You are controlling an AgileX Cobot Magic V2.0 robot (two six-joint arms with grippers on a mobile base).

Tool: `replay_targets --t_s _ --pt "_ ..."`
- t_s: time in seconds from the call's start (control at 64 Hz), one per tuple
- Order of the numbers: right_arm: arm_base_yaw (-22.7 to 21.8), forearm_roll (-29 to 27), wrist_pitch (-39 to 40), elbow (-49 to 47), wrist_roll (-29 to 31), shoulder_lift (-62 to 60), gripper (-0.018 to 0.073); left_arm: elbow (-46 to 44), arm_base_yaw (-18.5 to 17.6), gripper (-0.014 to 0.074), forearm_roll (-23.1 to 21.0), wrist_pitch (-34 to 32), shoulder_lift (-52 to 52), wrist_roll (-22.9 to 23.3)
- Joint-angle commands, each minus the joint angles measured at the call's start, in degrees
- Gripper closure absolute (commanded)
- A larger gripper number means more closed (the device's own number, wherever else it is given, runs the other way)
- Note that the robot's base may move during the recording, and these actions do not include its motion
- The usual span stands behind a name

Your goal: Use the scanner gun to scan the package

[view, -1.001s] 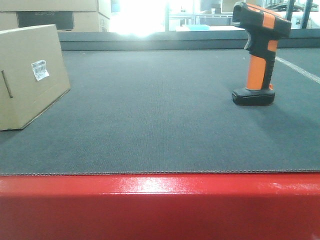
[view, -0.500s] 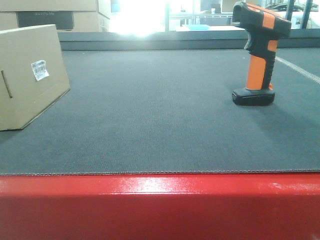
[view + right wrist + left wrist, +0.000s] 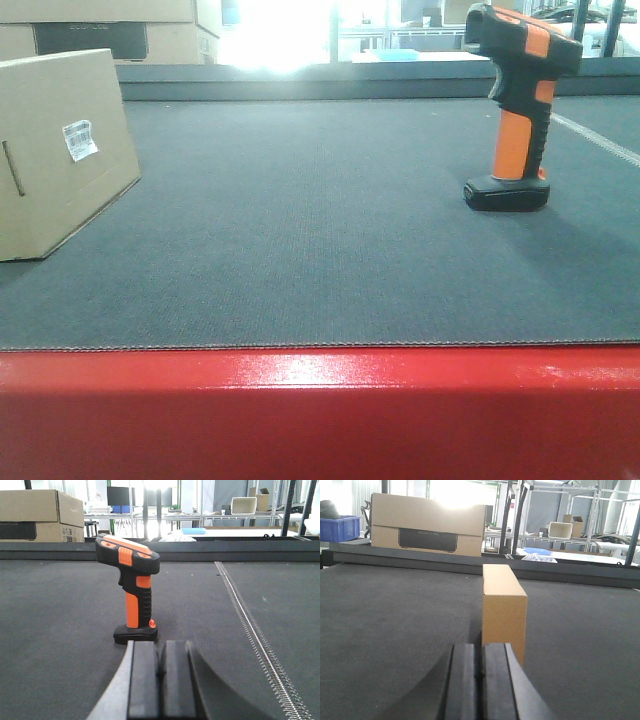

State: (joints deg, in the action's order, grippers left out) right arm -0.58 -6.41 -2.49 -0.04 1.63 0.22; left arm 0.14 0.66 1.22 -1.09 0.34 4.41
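The package (image 3: 60, 150), a tan cardboard box with a small white barcode label (image 3: 79, 139), stands at the left of the dark mat. In the left wrist view the package (image 3: 504, 607) is end-on, just beyond my left gripper (image 3: 480, 652), which is shut and empty. The scanner gun (image 3: 515, 105), black with an orange handle, stands upright on its flat base at the right. The right wrist view shows the scanner gun (image 3: 132, 587) a short way ahead of my right gripper (image 3: 159, 652), shut with nothing in it. Neither gripper shows in the front view.
Stacked cardboard boxes with a black panel (image 3: 427, 527) sit behind the mat's far rail (image 3: 330, 80). A red edge (image 3: 320, 410) borders the mat's near side. A stitched seam (image 3: 250, 630) runs along the mat right of the scanner.
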Motion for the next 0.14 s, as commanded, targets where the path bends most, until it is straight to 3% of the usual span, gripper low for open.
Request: replay_targets --t_s 0.0,0.125 --pt "-0.35 -0.08 0.88 0.04 -0.08 -0.22 0.0727 -0.14 0.25 0.0707 0.23 -0.90 -0.34 -0.18" --pt "-0.35 -0.08 0.88 0.04 -0.08 -0.22 0.0727 -0.14 0.25 0.0707 0.23 -0.90 -0.34 -0.18"
